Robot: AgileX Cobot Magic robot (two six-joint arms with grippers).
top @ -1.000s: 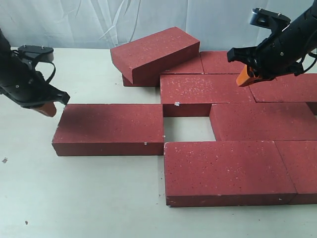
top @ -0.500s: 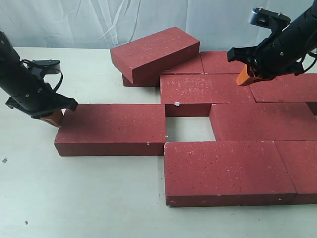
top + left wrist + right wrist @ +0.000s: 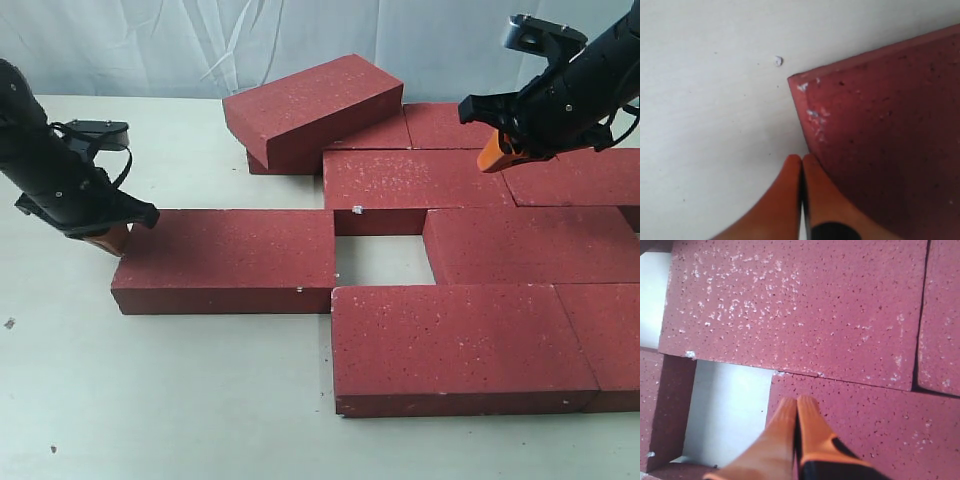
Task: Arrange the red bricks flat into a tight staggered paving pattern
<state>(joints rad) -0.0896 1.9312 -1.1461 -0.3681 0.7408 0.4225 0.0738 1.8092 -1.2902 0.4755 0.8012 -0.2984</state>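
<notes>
Loose brick point(image 3: 225, 258) lies flat on the table point(image 3: 150, 400), left of the laid rows; long axis runs left-to-right in the exterior view, right end facing the open gap point(image 3: 383, 260). Left gripper point(image 3: 105, 238), jaws shut and empty, sits against its left end near the far corner. Better, I judge, to push low and nearer mid-end, so it slides straight without yawing. Right gripper point(image 3: 497, 152), jaws shut, empty, hovers above the back rows

No text, label, brand, number or sign can be read in any view. The red bricks point(image 3: 225, 258) show only pale speckles and small white chips, no letters.
</notes>
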